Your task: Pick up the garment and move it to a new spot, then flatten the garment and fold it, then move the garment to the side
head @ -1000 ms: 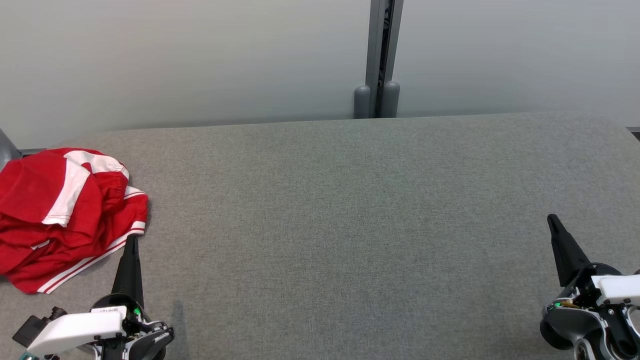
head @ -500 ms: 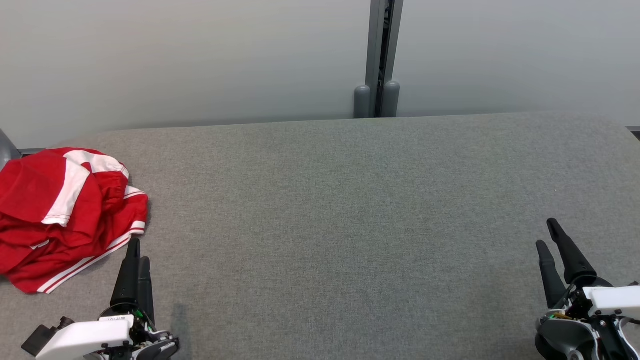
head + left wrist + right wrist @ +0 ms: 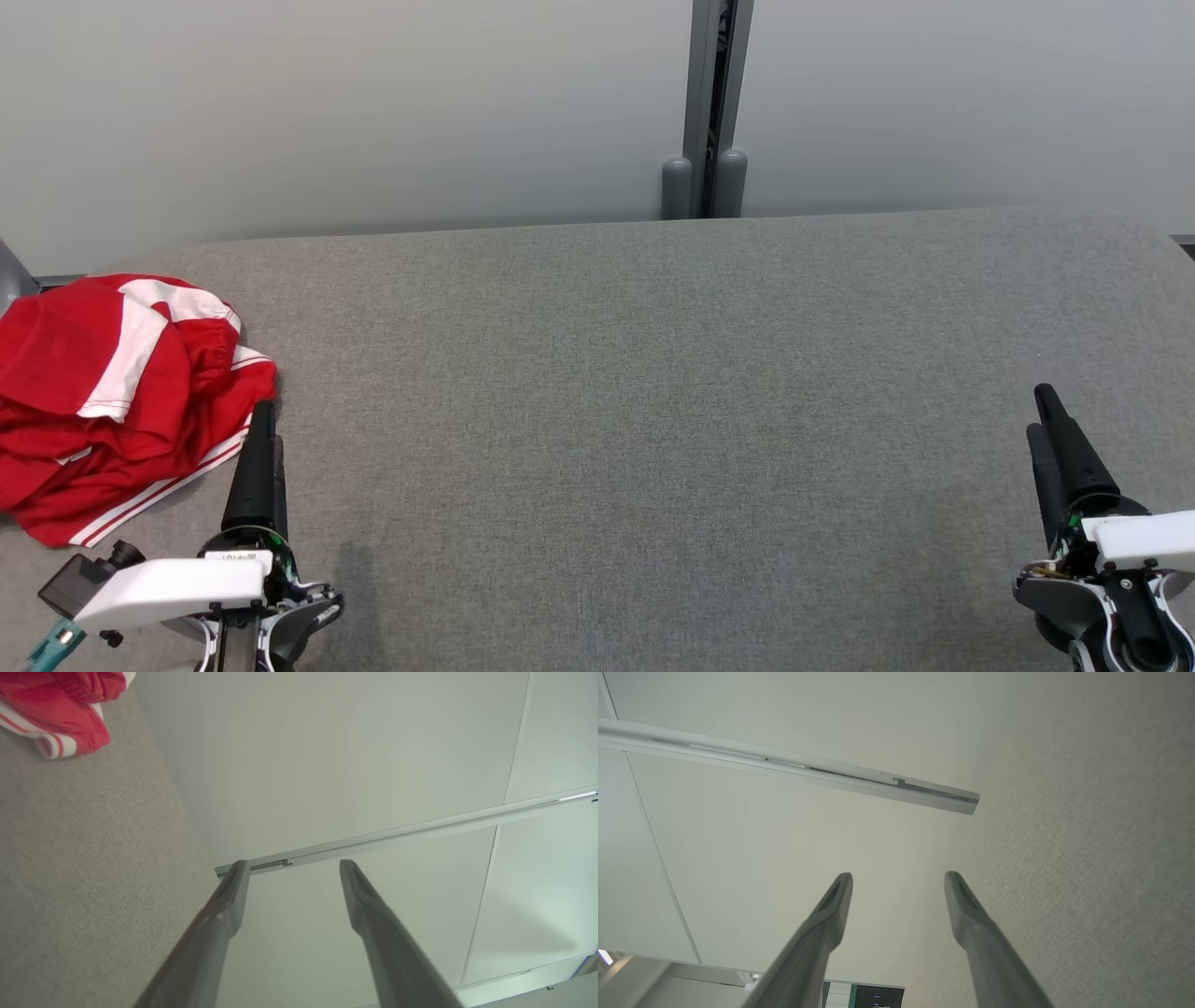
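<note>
You have the red garment [image 3: 121, 392] with white stripes lying crumpled at the far left of the grey surface [image 3: 635, 392]. Your left end effector [image 3: 269, 425] sits just beside its striped hem, fingers apart; in the left wrist view the cloth lies at the upper left, off to the side of both fingers. Your right end effector [image 3: 1039, 411] is well apart from it at the right side, its fingers likewise spread.

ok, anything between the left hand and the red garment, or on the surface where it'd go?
Nothing visible. The left hand, open, has its fingertips right at the edge of the red garment, with no object between. The grey surface from there across to the right hand carries nothing else.
</note>
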{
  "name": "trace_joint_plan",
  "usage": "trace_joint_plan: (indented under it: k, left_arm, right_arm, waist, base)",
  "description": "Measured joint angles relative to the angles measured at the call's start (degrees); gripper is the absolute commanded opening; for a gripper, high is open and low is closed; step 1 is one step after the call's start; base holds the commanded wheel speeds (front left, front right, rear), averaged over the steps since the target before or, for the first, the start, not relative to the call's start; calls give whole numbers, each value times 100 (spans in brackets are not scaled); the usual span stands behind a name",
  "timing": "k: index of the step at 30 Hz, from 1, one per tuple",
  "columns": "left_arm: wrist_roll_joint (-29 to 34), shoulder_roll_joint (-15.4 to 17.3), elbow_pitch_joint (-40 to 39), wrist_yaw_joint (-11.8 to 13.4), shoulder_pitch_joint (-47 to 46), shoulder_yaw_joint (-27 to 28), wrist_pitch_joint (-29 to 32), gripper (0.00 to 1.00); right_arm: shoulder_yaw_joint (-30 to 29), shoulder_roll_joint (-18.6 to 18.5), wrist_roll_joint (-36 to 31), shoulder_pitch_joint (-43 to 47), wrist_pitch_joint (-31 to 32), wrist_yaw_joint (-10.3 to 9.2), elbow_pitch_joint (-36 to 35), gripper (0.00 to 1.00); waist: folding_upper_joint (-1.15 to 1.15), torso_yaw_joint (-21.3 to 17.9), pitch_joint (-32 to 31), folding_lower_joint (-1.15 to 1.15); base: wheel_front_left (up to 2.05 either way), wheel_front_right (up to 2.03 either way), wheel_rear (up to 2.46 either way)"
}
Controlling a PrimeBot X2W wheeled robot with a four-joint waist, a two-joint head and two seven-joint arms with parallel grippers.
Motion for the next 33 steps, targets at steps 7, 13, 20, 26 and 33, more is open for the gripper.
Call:
trace_joint_plan:
  k: [7,13,20,26,33]
  left_arm:
    - [633,64,-137,0,-119,-26,-127,100]
    - [1488,77,-297,0,-192,-16,-219,100]
    - [2520,78,-333,0,-192,-42,-321,100]
    - [3228,73,-336,0,-184,-63,-404,100]
    - [4021,98,-327,-1,-172,-101,-508,100]
  right_arm:
    - [8,-29,-1110,-51,-209,0,-181,100]
    - [129,-33,-1885,-82,-390,0,-358,100]
    - [233,-120,-2811,-84,-572,0,-515,100]
    - [376,-214,-3563,-77,-712,0,-554,100]
    - [511,-233,-4353,-13,-895,1,-553,100]
  waist:
    - [0,2,0,0]
    - [0,-4,-1,0]
    - [0,-8,-14,0]
    - [0,-6,-23,0]
    - [0,-5,-37,0]
  base:
    - [0,0,0]
    - [0,0,0]
    - [0,0,0]
    - [0,0,0]
    - [0,0,0]
